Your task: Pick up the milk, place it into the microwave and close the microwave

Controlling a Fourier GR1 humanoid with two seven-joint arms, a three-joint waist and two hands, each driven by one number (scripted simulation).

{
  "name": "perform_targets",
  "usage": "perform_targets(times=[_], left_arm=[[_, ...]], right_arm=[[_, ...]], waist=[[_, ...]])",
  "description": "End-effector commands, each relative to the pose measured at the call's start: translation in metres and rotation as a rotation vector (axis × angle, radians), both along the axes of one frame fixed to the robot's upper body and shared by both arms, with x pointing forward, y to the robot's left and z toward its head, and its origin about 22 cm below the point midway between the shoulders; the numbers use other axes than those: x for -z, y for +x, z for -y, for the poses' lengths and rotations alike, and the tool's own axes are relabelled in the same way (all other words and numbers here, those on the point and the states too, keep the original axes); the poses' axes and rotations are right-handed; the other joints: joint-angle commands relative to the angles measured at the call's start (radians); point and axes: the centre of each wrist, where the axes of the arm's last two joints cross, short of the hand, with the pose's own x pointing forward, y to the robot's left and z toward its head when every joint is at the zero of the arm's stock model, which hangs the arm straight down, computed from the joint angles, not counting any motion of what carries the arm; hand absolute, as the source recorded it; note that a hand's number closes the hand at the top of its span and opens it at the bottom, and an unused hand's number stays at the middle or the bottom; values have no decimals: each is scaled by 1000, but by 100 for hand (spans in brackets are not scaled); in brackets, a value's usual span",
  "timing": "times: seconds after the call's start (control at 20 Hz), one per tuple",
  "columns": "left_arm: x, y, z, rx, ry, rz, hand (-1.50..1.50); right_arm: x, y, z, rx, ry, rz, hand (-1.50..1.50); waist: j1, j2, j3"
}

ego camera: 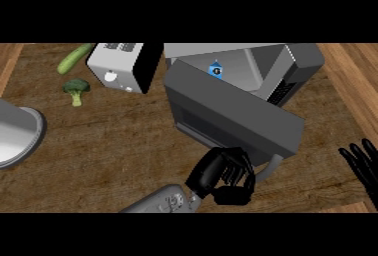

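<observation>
Milk (215,70) sits inside microwave (284,70); left hand (221,175), fingers curled and grasping nothing, meets door (236,117) to close it; right hand (363,165) rests released.

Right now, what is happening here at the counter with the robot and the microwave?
The milk carton already stands inside the microwave. The robot's left hand is at the lower edge of the microwave door, which stands partly open, so closing is the step not yet done. The right hand rests open at the view's right edge. A toaster, a cucumber and a piece of broccoli lie to the left on the counter.
</observation>
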Motion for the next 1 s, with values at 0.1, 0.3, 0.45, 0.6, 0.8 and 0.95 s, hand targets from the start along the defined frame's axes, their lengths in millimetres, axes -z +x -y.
perform_targets(times=[0.1, 0.3, 0.45, 0.6, 0.8, 0.95], left_arm=[[-27, 22, 13, -103, -81, 47, 150], [-32, 45, 12, -181, -72, 87, 150], [-43, 56, 15, -214, -82, 105, 150], [-42, 68, 10, -270, -83, 90, 150], [-62, 85, 14, -279, -118, 84, 150], [-67, 97, 11, -309, -143, 69, 150]], right_arm=[[-14, 7, -13, -62, 29, 29, -150], [-22, 7, -11, -65, 25, 27, -150], [-32, 8, -7, -75, -3, 15, -150], [-35, 5, -13, -80, 11, 11, -150], [-40, 10, -13, -83, -5, 6, -150], [-46, 12, -12, -80, -2, 13, -150]], waist=[[-28, 11, 0], [-46, 19, 0], [-62, 22, 0], [-75, 24, 0], [-79, 33, 2], [-82, 40, 1]])
